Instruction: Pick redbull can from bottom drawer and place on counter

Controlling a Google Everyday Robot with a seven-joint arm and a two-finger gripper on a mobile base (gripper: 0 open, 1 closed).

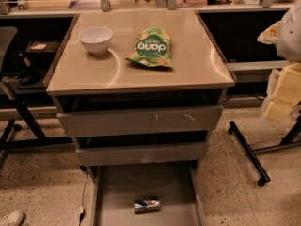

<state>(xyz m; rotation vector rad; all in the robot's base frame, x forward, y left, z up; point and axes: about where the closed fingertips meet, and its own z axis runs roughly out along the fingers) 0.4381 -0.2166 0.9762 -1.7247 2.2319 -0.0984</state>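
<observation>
Gripper: in view at the right edge, open, well up and to the right of the can, not near it.

Near: bottom drawer is pulled out toward the camera, grey floor showing. Redbull can lies on its side on that floor, near the front end, roughly centered between the 2 side walls and touching neither. It is the only thing seen in the drawer. A white shoe is at the near-left corner on the speckled floor. A thin dark cable runs down just left of the drawer.

Middle: the 2 upper drawers sit above, the middle drawer front and the top drawer front, the top one scuffed toward the right. Each has a dark gap above it. To the right, a black wheeled leg lies on the floor, well apart from the cabinet.

Further: the counter is beige and glossy. A white bowl stands upright at far left. A green snack bag lies flat just right of the bowl, not touching it. The can is well below both, not on the counter.

Right edge: yellow gripper fingers with the pale rounded arm above them.

Far: a long cluttered bench runs across the back.
</observation>
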